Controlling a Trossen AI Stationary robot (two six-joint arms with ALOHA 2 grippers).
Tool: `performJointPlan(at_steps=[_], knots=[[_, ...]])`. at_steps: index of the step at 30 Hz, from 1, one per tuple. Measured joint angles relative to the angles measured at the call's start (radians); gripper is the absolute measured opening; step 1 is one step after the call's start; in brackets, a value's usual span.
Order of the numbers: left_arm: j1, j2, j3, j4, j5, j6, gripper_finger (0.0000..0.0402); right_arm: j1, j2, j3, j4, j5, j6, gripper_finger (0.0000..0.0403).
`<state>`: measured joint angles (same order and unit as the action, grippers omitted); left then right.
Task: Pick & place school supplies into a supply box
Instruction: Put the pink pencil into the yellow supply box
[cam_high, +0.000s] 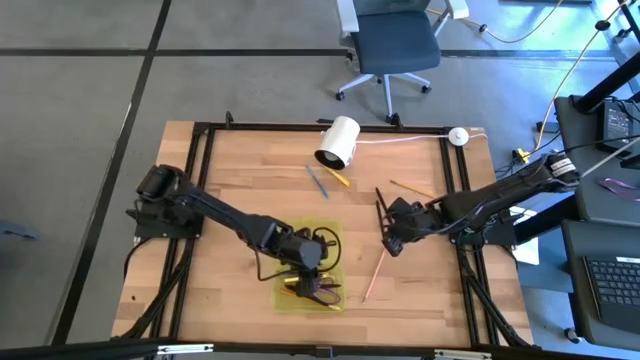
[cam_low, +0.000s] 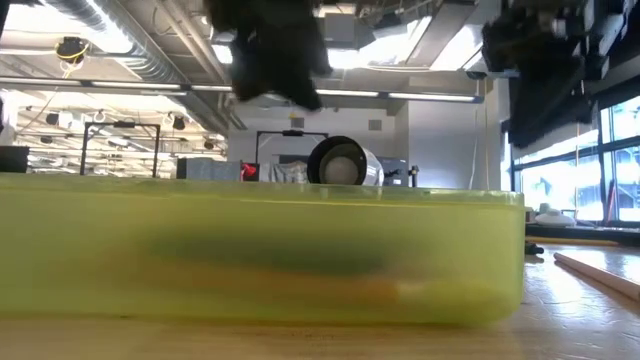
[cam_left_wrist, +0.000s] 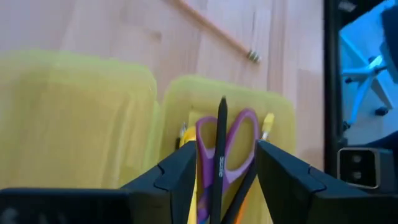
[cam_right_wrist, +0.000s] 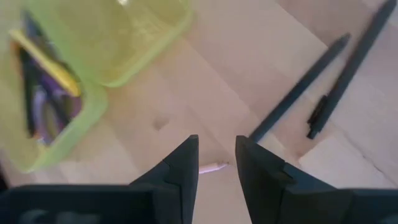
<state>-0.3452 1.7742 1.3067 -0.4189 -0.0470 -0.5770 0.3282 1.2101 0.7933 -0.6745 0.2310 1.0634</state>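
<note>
From above we see the shallow translucent yellow-green plastic supply box (cam_high: 308, 270) near the front edge of the pale wooden counter (cam_high: 230, 180). The left gripper (cam_high: 318, 288) hangs over the box's front part. The right gripper (cam_high: 386, 228) hovers to the right of the box, over bare wood, with a thin pale wood-coloured pencil (cam_high: 374, 274) lying between it and the box. Well behind the box lie a thin blue pen (cam_high: 318, 181), a short yellow pencil (cam_high: 338, 178) and a white cylinder (cam_high: 338, 142).

At counter height, the box wall (cam_low: 260, 250) fills the view — dark and orange shapes blur inside it.

From the left wrist, we see the left gripper (cam_left_wrist: 221, 163) with fingers apart, and between them a thin black pen (cam_left_wrist: 219, 155) and small purple-handled scissors (cam_left_wrist: 231, 146) over the box (cam_left_wrist: 74, 118). We cannot tell whether the pen is touched.

From the right wrist, the right gripper (cam_right_wrist: 216, 157) stands slightly apart, holding nothing — two dark pens (cam_right_wrist: 323, 74) lie beyond it, on the side away from the box (cam_right_wrist: 124, 43).
</note>
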Motion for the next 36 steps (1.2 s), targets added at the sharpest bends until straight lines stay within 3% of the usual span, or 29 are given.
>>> performJointPlan(at_steps=[7, 18, 24, 30, 33, 36], knots=[[0.001, -0.036, 0.0, -0.001, -0.087, 0.022, 0.0156, -0.04, 0.14, 0.0, 0.003, -0.007, 0.057, 0.011], [-0.001, -0.037, -0.008, -0.004, -0.096, 0.024, 0.0154, -0.049, 0.236, 0.0, 0.037, -0.03, -0.023, 0.0111], [-0.001, -0.037, -0.008, -0.004, -0.124, 0.024, 0.0156, -0.049, 0.238, 0.0, 0.048, -0.082, -0.085, 0.0157], [-0.001, -0.037, -0.008, -0.004, -0.124, 0.024, 0.0153, -0.041, 0.238, 0.0, 0.077, -0.163, -0.297, 0.0227], [-0.001, -0.037, -0.008, -0.004, -0.124, 0.023, 0.0153, -0.017, 0.238, 0.0, 0.087, -0.249, -0.475, 0.0244], [-0.001, -0.037, -0.008, -0.004, -0.124, 0.023, 0.0153, 0.027, 0.238, 0.0, 0.114, -0.267, -0.646, 0.0249]])
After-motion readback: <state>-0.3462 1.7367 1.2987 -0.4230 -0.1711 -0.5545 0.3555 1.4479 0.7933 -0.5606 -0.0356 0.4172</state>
